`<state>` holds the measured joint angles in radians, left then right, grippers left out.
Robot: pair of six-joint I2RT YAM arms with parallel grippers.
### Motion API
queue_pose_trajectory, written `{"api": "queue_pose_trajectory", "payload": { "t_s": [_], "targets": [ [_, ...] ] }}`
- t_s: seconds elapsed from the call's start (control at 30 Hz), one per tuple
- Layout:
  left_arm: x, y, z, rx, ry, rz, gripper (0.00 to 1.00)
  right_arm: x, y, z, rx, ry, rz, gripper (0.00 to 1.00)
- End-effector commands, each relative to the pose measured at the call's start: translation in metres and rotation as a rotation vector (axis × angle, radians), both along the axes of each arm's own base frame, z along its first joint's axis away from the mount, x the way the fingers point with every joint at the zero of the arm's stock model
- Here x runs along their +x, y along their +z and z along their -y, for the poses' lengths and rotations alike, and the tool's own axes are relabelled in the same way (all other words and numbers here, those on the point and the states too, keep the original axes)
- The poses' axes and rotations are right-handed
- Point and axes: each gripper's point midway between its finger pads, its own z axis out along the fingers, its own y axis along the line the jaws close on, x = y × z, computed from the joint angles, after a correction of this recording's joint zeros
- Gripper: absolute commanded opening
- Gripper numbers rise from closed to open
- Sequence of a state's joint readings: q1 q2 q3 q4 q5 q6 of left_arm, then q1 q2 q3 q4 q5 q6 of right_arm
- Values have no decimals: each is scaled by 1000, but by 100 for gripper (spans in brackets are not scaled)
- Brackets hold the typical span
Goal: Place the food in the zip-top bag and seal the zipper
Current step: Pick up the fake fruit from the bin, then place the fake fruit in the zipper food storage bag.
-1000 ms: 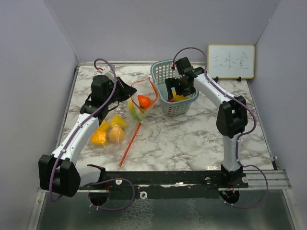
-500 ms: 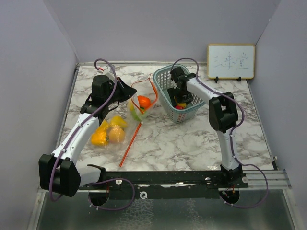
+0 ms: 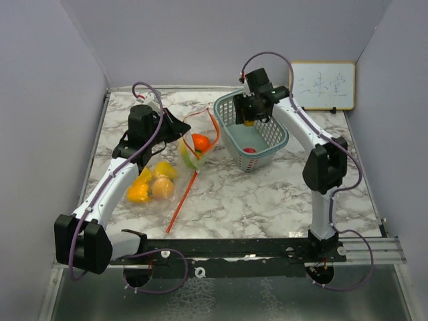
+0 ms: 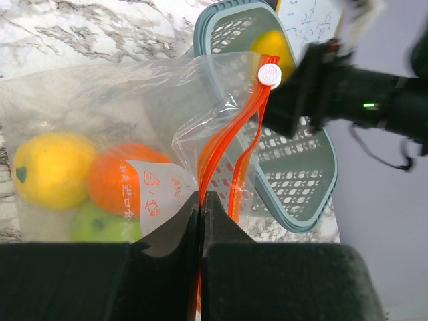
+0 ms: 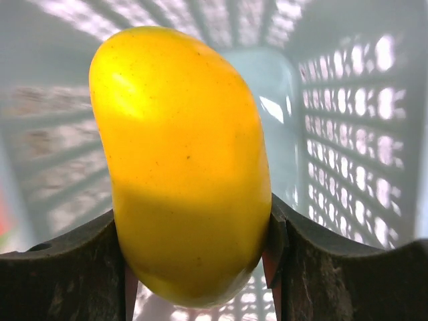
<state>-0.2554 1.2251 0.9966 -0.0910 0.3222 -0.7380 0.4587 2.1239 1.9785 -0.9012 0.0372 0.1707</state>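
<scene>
My left gripper (image 3: 171, 127) is shut on the orange zipper edge of a clear zip-top bag (image 3: 198, 143), holding its mouth up; the wrist view shows the jaws (image 4: 200, 198) pinching the strip. Inside this bag (image 4: 100, 100) lie a yellow fruit (image 4: 50, 167), an orange one (image 4: 117, 177) and a green one (image 4: 100, 224). My right gripper (image 3: 249, 120) is shut on a yellow fruit (image 5: 180, 154), held above the pale blue basket (image 3: 271, 134). A small red piece (image 3: 249, 150) lies in the basket.
A second clear bag (image 3: 151, 184) with yellow and orange fruits lies at the left, its orange strip (image 3: 180, 200) stretched on the marble. A whiteboard (image 3: 322, 85) stands at the back right. Grey walls close in both sides.
My right gripper dipped into the basket and has risen with the yellow fruit in it. The basket has shifted a little. The left arm and bag have not moved.
</scene>
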Motion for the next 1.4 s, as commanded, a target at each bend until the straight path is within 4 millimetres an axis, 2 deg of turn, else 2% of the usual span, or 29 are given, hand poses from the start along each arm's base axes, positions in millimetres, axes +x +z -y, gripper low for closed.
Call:
{"api": "queue_pose_trajectory", "payload": {
  "t_s": [0.0,0.07,0.13,0.23,0.3,0.43,0.57,0.77,0.9,1.03,1.1,1.17,1.23,1.27,1.37],
  "targets": [
    [3,15,-2,0,-3,50,0,-9,150,-54,370,209,288,22],
    [2,14,-2,0,0,48,0,-31,186,-76,518,350,319,23],
    [3,15,-2,-2,0,46,0,-65,217,-100,698,529,305,24],
    [3,16,0,-12,-5,50,0,-117,248,-123,942,755,218,24],
    [3,18,0,-18,-7,50,0,-137,254,-133,995,814,217,25],
    [1,19,1,-32,-8,49,0,-147,238,-147,1037,799,174,27],
    [0,22,3,-54,-11,52,0,-139,216,-155,1109,672,152,27],
    [-2,27,5,-82,-18,54,0,-117,160,-164,1084,472,111,27],
    [-4,29,5,-86,-17,59,0,-117,127,-177,975,441,52,29],
    [-5,30,4,-84,-14,62,0,-117,105,-188,874,395,22,39],
    [-5,30,4,-85,-16,64,0,-115,100,-188,829,363,25,49],
    [-5,31,5,-85,-17,65,0,-112,97,-184,783,329,35,67],
    [-5,31,4,-87,-16,66,0,-109,96,-180,746,311,46,96],
    [-5,30,4,-85,-15,65,0,-108,97,-179,733,315,50,100],
    [-5,30,4,-89,-15,65,0,-109,99,-178,717,324,41,100]
  ]
}}
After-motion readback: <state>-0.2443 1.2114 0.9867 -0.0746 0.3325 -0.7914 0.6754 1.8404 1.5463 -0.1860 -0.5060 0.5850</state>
